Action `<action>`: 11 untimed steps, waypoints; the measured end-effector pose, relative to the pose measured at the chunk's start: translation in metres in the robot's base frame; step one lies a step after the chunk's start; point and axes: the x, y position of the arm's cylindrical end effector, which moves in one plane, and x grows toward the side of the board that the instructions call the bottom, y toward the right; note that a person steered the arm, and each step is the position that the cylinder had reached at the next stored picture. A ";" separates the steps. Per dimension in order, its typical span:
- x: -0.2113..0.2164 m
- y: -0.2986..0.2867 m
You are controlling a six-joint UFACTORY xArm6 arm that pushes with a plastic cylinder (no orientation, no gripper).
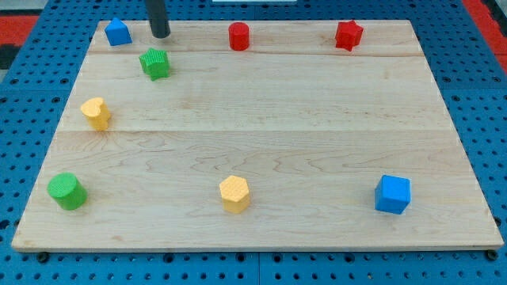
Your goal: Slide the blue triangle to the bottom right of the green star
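The blue triangle (118,32) sits at the board's top left corner. The green star (155,63) lies a little below and to the right of it. My tip (160,35) is down on the board just above the green star and to the right of the blue triangle, touching neither.
A red cylinder (238,36) and a red star (348,35) lie along the top edge. A yellow heart (96,113) is at the left, a green cylinder (66,191) at the bottom left, a yellow hexagon (234,194) at bottom centre, a blue cube (393,195) at the bottom right.
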 end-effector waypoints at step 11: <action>-0.032 -0.125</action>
